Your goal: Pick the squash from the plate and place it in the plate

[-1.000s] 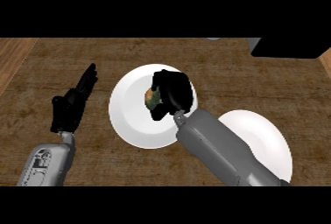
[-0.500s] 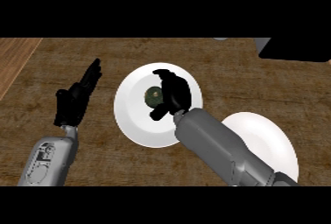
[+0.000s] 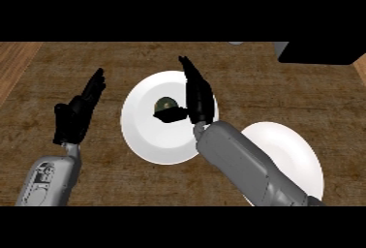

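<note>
- Squash (image 3: 166,103): small dark green thing sitting on the near-centre plate (image 3: 146,138), slightly left of and behind the plate's middle.
- My right hand (image 3: 198,99) is over that plate, just beside the squash on its right. Fingers straight, pointing away from me; thumb reaches toward the squash at its lower right. Nothing grasped any more, so hand counts as released.
- Can't tell if the thumb actually touches the squash or just sits next to it.
- My left hand (image 3: 75,114) rests at the left over the counter (image 3: 79,63), fingers straight, holding nothing. Not involved.
- Target looks like the near-centre plate, partly hidden under my right hand.
- Step in hand, as I read it: let go of the squash and withdraw.
- To do it well: keep the hand open and move it right, away from the squash.
- Leave the squash on the plate and withdraw the empty hand without nudging it.
- Risk: squash is small and round; a sideways nudge could roll it across the plate.
</note>
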